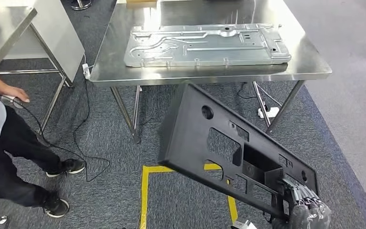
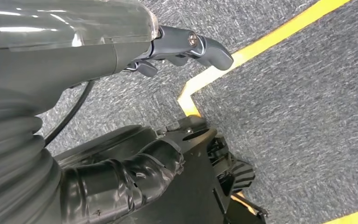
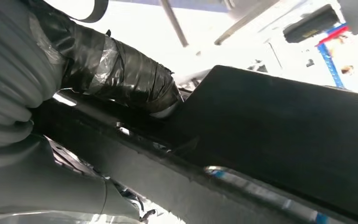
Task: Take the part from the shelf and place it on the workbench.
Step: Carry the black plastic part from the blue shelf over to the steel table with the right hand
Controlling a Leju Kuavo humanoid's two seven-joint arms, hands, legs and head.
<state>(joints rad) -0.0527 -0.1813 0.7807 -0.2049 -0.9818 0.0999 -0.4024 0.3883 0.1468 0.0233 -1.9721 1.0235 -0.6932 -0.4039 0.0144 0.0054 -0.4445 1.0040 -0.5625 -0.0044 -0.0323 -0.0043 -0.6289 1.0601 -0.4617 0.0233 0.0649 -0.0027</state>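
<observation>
person (image 1: 9, 143) seen standing at far left on carpet | left robot hand (image 2: 186, 46) seen over carpet, nothing held, fingers open | black plastic panel (image 1: 228, 148) held tilted before desk (image 1: 310, 69) | gripped by right robot hand (image 1: 305, 205) | metal plate (image 1: 205, 45) laid on desk

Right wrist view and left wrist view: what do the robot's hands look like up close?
Both wrists wear a grey ribbed cover. The right hand is wrapped in glossy black tape. The left hand has dark grey fingers with a visible screw, beside a glossy grey shell.
</observation>
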